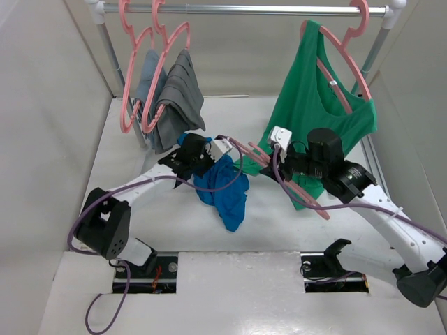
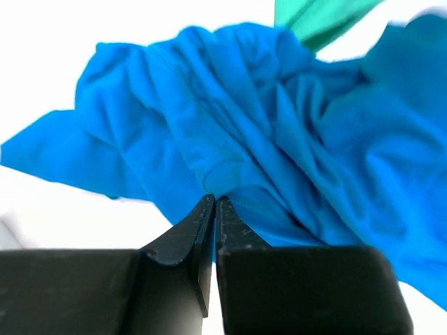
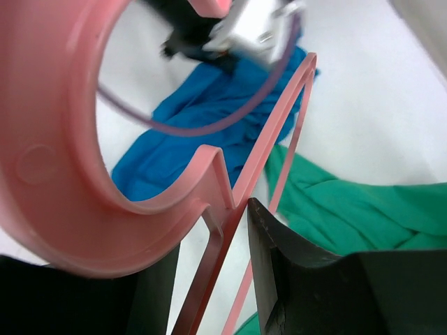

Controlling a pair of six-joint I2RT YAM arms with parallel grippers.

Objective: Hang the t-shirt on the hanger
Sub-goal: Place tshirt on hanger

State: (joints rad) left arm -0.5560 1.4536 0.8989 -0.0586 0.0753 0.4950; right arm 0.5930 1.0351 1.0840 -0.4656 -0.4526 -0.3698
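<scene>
1. While my left fingers [image 2: 185, 237] pinch shut on a fold of the blue t-shirt [image 1: 227, 192], it droops bunched over the white surface [image 1: 279, 234]
2. My right fingers [image 3: 279, 255], partly open, grip the pink hanger [image 3: 63, 209] just beside it

The t-shirt [image 2: 265, 139] is creased matt cloth, the hanger [image 3: 63, 209] smooth glossy plastic.

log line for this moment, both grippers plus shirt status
left gripper: shut on t-shirt | right gripper: partly open, gripping hanger | status: t-shirt bunched, not yet on hanger
</scene>
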